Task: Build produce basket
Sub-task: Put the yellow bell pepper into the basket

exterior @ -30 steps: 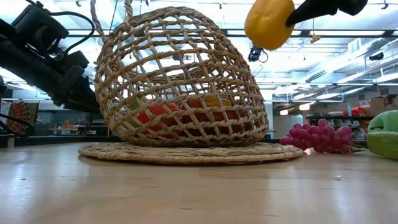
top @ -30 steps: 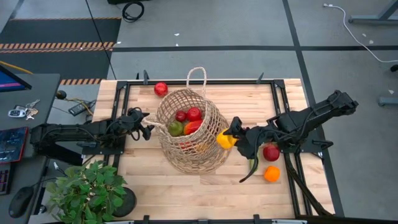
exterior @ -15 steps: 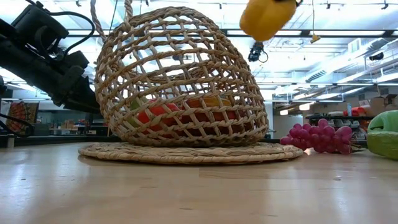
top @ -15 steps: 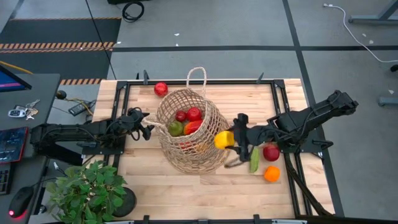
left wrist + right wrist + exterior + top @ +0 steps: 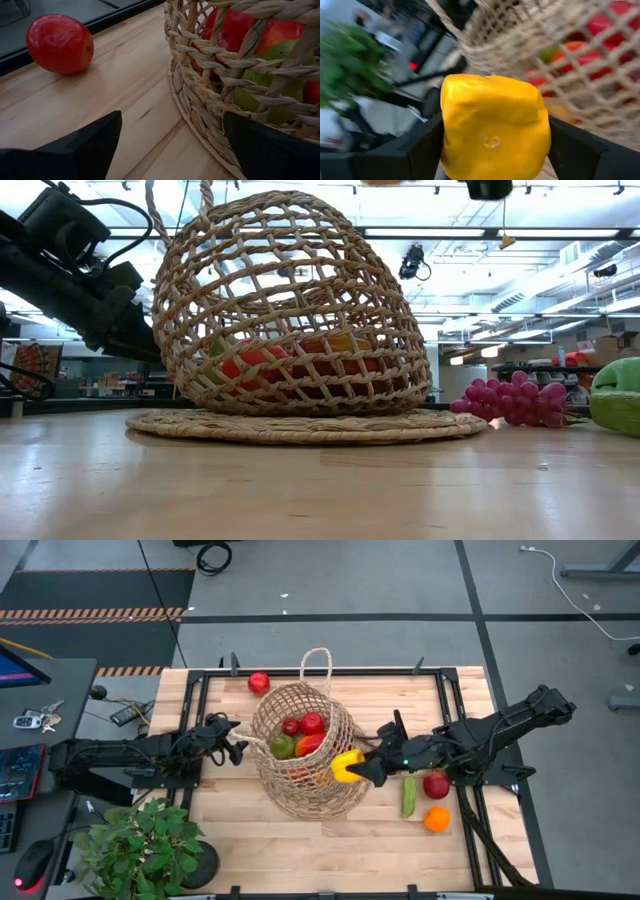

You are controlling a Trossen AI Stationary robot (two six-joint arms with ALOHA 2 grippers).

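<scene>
Wood table (image 5: 300, 840): R tool (image 5: 357, 767) clamps yellow pepper (image 5: 345, 766) over basket (image 5: 300, 755); L tool (image 5: 236, 746) wide, beside basket's left side.

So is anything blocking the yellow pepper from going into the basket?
Nothing visible. The right gripper holds the yellow pepper raised over the basket by the rim's right side; only open air lies between it and the opening.

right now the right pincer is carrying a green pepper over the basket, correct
Not quite: the pepper is yellow, not green, as the right wrist view shows. The right pincer does hold it over the basket.
</scene>
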